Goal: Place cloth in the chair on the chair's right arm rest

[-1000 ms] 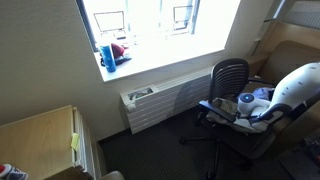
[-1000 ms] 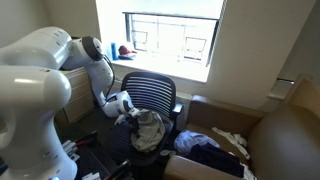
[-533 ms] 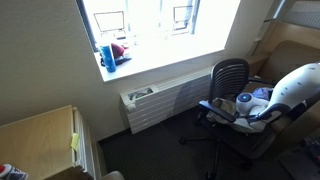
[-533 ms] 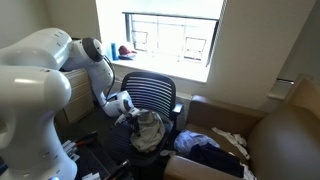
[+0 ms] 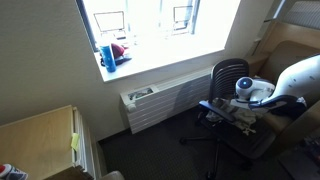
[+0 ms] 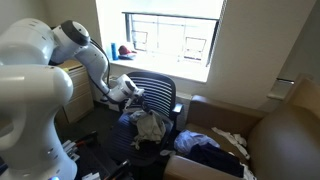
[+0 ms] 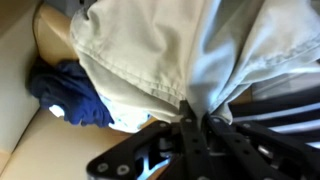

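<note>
Your gripper [image 6: 133, 92] has risen above the seat since a second ago, fingers pinching a gathered fold of the cloth [image 7: 150, 50], cloth hanging onto the chair [image 6: 160, 96] seat, blue garment [image 7: 65, 95] beyond.

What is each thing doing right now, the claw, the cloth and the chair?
Gripper: shut on the cloth.
Cloth: bunched up, pinched at one end, rest on the seat.
Chair: upright, holding the cloth.
Blue cloth: crumpled, lying loose.
</note>
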Action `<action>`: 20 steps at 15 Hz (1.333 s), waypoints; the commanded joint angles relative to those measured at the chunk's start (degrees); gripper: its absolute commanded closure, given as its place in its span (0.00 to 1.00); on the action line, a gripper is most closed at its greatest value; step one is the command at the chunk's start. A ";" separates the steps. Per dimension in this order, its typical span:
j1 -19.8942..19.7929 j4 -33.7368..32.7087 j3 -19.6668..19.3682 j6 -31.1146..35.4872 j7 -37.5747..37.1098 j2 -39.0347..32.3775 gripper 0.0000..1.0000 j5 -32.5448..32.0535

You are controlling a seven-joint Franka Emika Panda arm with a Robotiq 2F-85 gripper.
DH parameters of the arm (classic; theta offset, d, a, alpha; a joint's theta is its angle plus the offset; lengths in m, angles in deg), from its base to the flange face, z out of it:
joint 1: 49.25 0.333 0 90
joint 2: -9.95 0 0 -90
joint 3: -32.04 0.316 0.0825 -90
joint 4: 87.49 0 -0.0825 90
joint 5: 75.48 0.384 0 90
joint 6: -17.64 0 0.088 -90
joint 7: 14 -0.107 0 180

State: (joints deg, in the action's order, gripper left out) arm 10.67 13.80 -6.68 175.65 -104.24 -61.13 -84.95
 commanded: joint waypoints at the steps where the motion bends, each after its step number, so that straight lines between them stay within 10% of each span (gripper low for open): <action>1: 12.51 9.61 -12.26 2.47 -4.22 5.20 0.98 -4.17; 10: 47.19 31.83 -43.77 22.39 -1.80 6.82 0.98 -0.87; 12: 46.74 35.95 -38.43 31.01 0.16 6.90 0.98 3.74; 13: 46.43 30.57 -40.88 23.74 2.13 5.32 0.93 6.19; 20: 50.39 30.45 -39.28 27.46 9.59 -4.14 0.98 21.44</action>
State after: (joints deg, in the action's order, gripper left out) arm 58.68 48.49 -43.39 204.28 -98.12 -57.44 -69.98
